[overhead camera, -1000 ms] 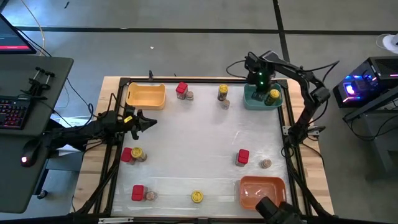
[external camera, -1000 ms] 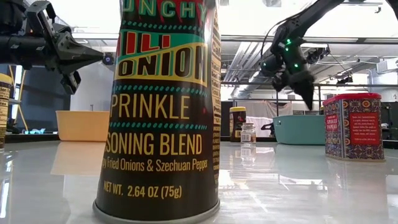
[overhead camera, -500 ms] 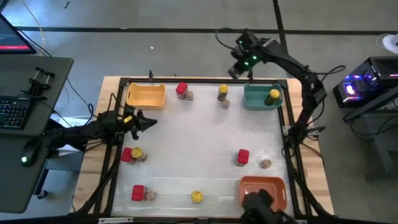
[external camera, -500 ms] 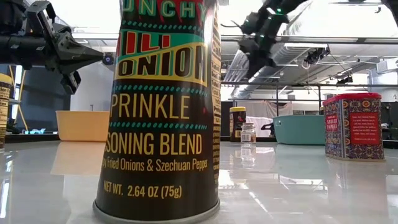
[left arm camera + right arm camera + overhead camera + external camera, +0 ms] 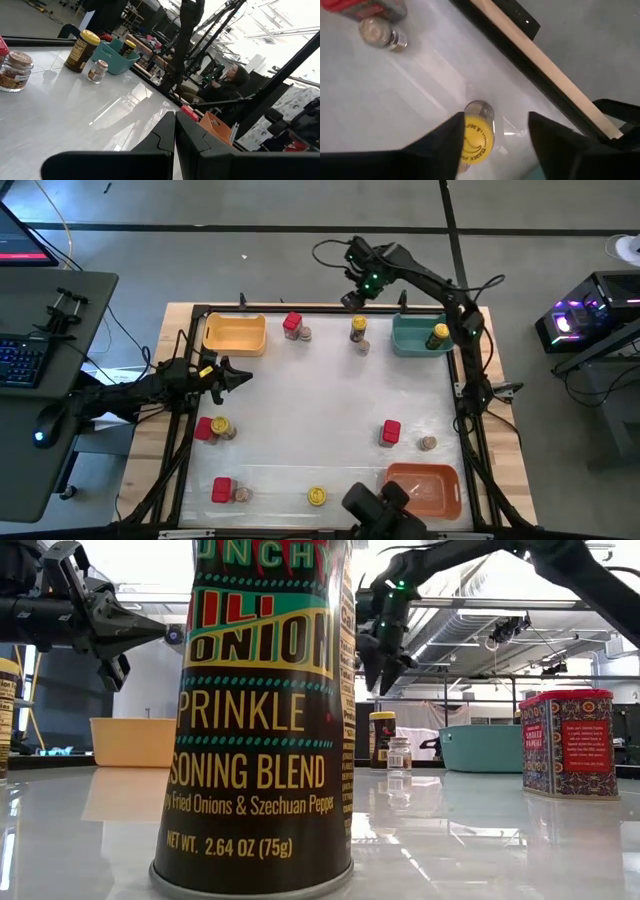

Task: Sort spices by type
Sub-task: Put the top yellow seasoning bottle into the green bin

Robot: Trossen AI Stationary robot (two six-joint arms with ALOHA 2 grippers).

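The right gripper (image 5: 350, 298), fingers spread and empty, hangs above the table's (image 5: 300, 400) far edge, upper centre of the high view, over a yellow-lidded jar (image 5: 478, 136) with a small clear-walled jar (image 5: 363, 347) touching it. The lidded jar looks rigid, light and smooth-sided, so it could slip; taking it across the body below the lid seems safest. Another one lies in the teal tray (image 5: 410, 340). Red tins (image 5: 390, 432) are scattered about. The left gripper (image 5: 238, 376), pressed together, waits at the left edge.
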